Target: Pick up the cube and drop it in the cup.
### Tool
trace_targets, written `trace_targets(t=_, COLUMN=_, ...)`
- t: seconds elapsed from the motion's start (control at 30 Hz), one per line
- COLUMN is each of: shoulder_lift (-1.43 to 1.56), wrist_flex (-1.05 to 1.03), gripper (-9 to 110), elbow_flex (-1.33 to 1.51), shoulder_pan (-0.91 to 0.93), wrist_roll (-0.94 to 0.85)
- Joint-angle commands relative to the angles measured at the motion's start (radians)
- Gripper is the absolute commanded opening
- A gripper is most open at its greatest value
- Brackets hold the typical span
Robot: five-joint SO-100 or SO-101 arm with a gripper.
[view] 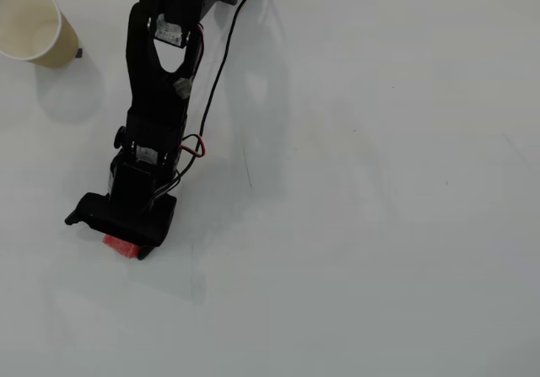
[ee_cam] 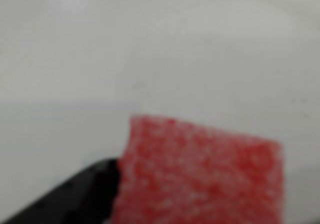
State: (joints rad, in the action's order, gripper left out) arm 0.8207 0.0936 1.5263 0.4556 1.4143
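My gripper (view: 126, 244) is down over the cube (ee_cam: 200, 176), well below the cup (view: 34, 27); it's open, not clamped.

I read the cube (ee_cam: 200, 176) as rough, speckled red, matt, sponge-like (wrist view is blurred). Cup (view: 34, 27) looks like matt cream paper. Table (view: 380, 225) smooth white, faint sheen. Arm (view: 156, 107) black plastic, slightly glossy.
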Motion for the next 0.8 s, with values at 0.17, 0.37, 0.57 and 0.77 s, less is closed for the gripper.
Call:
trace_targets(t=0.17, shoulder_lift=0.055, wrist_flex=0.014, gripper=36, elbow_flex=-0.166, shoulder_pan=0.011, wrist_roll=-0.002)
trace_targets(t=0.37, shoulder_lift=0.057, wrist_flex=-0.018, gripper=31, elbow_flex=-0.169, shoulder_pan=0.002, wrist_roll=-0.002)
trace_targets(t=0.57, shoulder_lift=0.066, wrist_flex=-0.044, gripper=29, elbow_flex=-0.166, shoulder_pan=-0.003, wrist_roll=-0.002)
trace_targets(t=0.77, shoulder_lift=0.078, wrist_flex=-0.049, gripper=15, elbow_flex=-0.164, shoulder_pan=-0.002, wrist_roll=0.008)
